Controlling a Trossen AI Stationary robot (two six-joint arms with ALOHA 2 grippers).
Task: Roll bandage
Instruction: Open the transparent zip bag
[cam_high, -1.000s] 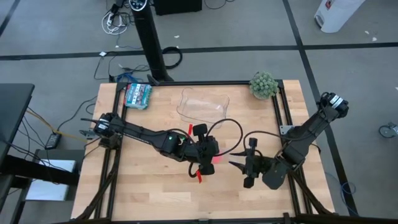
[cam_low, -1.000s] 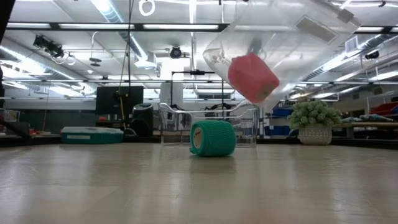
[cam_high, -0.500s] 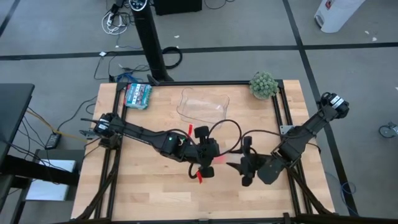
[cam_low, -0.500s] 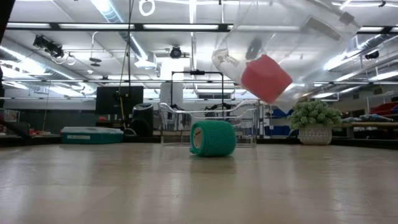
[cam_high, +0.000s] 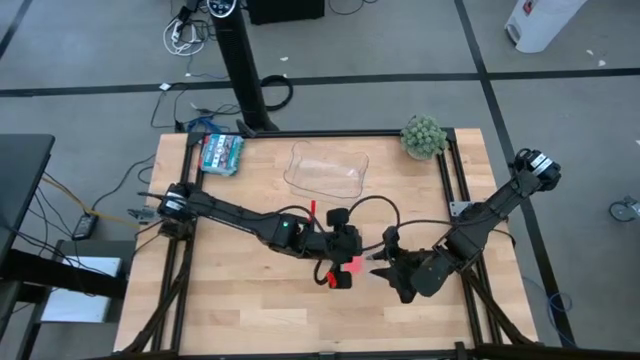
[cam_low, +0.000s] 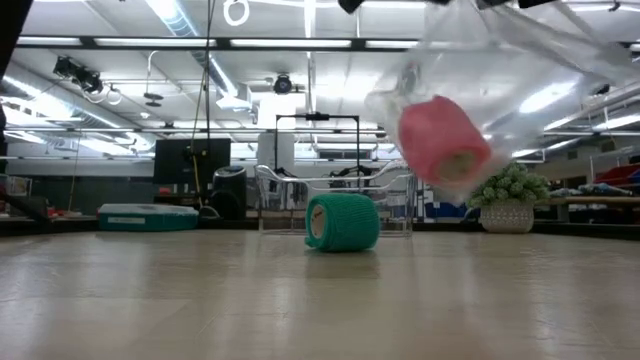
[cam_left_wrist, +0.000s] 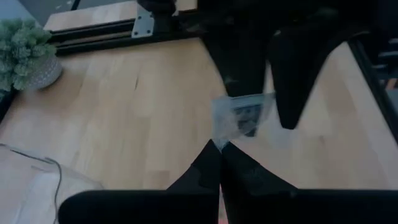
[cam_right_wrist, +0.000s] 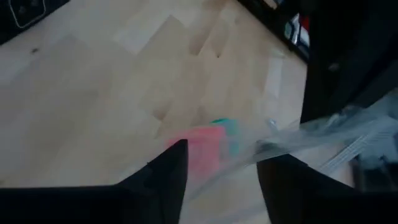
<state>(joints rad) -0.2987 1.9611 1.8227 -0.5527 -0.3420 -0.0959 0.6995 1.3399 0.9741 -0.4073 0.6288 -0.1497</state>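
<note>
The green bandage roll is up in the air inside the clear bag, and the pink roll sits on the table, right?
It's the other way round. The low view shows the green bandage roll sitting on the table, while the pink roll hangs in the air inside the clear bag.

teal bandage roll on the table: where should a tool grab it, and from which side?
Take the bandage by its two flat ends, coming down from above. It lies on its curved side with the hollow core showing at one end, so a pinch across the curve might let it roll. The left tool is shut on the clear bag; the right tool is open beside it.
</note>
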